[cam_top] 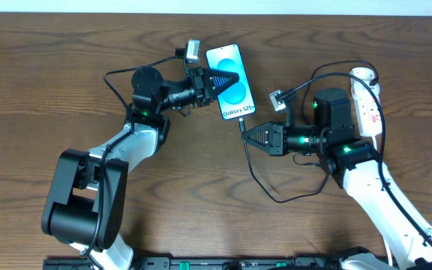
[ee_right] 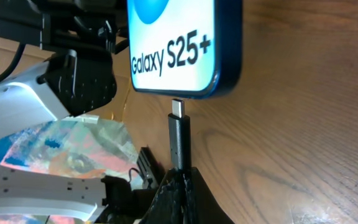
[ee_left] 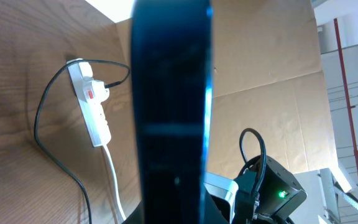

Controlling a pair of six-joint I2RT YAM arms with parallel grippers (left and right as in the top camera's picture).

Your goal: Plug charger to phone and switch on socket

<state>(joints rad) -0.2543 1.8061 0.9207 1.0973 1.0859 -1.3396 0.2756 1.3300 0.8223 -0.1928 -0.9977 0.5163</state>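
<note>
Right claw clenched on the charger just behind its connector tip. The tip points at the bottom edge of the phone and stands just short of it, not yet entered. Left claw clenched across the phone, steadying it near the middle of the table; the phone is held up off the table. Socket lies at the right side of the table, well apart from the phone, with the charger's black plug apparently seated in it.

Step in hand, as judged: insertion. To do it well, centre the tip on the port and keep it parallel with the phone's long axis. Push straight, without twist, while the other claw braces the phone against the thrust. A skewed approach would likely jam the tip or shove the phone. Switching on comes afterwards.
</note>
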